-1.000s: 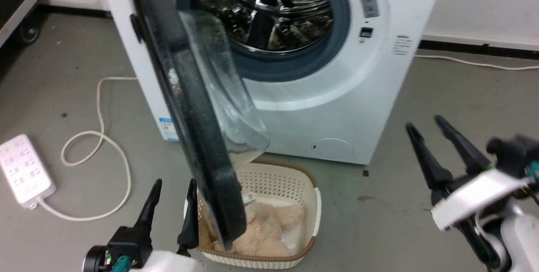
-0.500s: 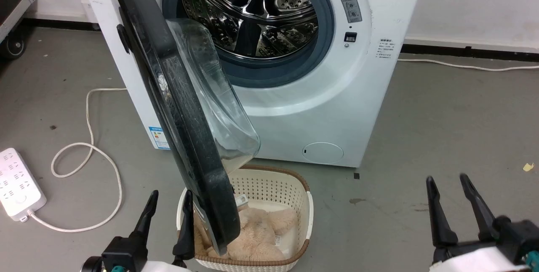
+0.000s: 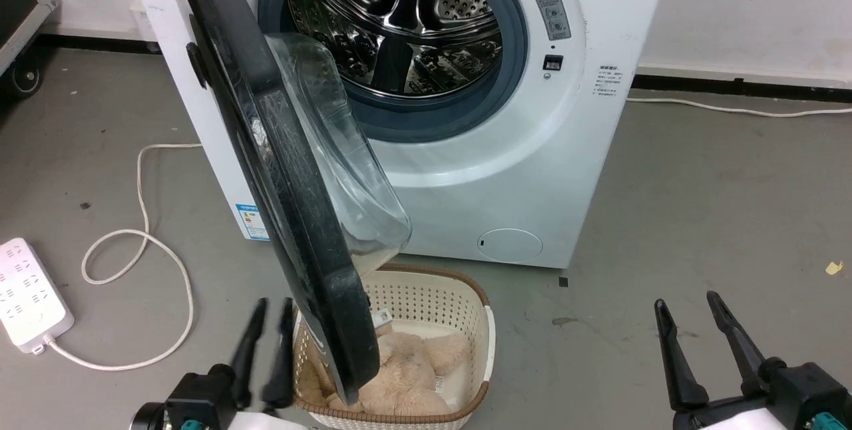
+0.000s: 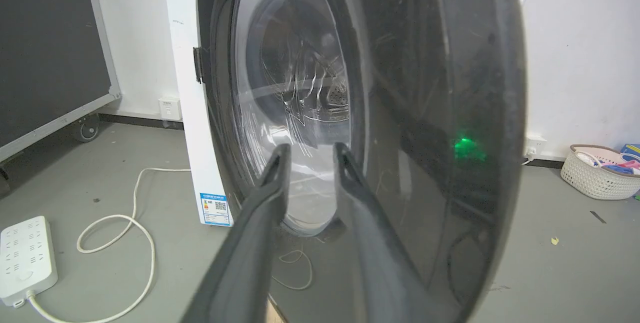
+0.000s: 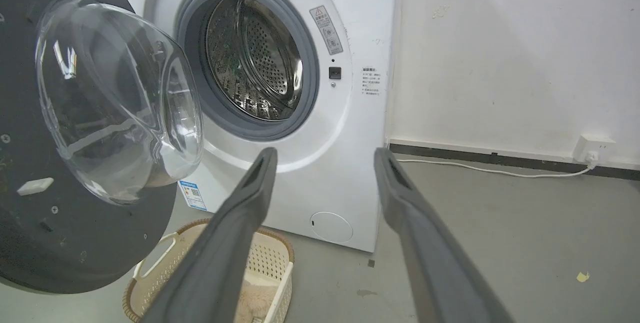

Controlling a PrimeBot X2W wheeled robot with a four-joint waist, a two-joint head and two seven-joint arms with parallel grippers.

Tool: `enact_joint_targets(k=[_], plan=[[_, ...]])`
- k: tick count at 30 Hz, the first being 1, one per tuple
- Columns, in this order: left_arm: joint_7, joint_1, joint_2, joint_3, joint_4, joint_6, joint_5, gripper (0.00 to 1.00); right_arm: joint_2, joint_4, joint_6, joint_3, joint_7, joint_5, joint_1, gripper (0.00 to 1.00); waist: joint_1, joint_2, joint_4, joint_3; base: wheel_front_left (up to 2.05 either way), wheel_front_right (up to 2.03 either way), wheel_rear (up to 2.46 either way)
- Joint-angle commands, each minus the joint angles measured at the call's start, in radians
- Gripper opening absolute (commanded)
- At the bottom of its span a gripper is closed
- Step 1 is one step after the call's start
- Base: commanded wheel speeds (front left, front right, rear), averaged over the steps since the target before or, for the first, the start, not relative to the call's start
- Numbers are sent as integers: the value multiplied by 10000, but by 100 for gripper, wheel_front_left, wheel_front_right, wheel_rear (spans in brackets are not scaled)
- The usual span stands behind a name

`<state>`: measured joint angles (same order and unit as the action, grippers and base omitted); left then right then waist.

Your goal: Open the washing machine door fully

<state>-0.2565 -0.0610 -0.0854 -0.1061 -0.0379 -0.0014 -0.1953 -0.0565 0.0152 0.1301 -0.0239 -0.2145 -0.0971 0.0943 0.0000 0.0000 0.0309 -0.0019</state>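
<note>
The washing machine door [image 3: 293, 217] is standing swung out from the white machine [image 3: 532, 170] on its hinge at the head view's left, nearly edge-on to the head camera. Its clear glass bowl is bulging toward the open steel drum [image 3: 399, 30]. Its lower rim is hanging in front of a cream laundry basket [image 3: 432, 297] that is holding a beige plush toy [image 3: 406, 377].

The left gripper [image 3: 274, 303] is hovering just beside the door's lower edge, on its outer black face. Its fingers are showing only a narrow gap with nothing between them; whether they are touching the door I cannot tell. The right gripper [image 3: 685, 300] is waiting well apart at the lower right, with its fingers spread wide and gripping nothing.

Everything is sitting on a grey concrete floor [image 3: 699, 204] before a white wall [image 3: 745, 4]. A white power strip [image 3: 30, 293] and its looping cable [image 3: 166, 263] are lying at the left.

Compared with half a second ago, the left fingers are drawing closer together and blurring, while the door is keeping its angle.
</note>
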Motion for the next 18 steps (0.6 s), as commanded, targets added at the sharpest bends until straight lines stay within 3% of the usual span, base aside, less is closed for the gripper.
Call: enact_joint_targets(k=[1, 13, 18], plan=[[-53, -79, 10, 81, 103, 85, 157, 0, 58, -15, 6, 10, -43, -189, 59, 100, 0, 0, 4, 3, 0, 0, 0], [-53, 491, 322, 1391, 2787, 587, -629, 0, 61, 38, 6, -62, 92, -431, 10, 100, 0, 0, 153, -73, 0, 0, 0], [-53, 1109, 345, 1261, 4023, 890, -472, 0, 61, 95, 6, 1, 181, -511, 1, 100, 0, 0, 197, -130, 0, 0, 0]])
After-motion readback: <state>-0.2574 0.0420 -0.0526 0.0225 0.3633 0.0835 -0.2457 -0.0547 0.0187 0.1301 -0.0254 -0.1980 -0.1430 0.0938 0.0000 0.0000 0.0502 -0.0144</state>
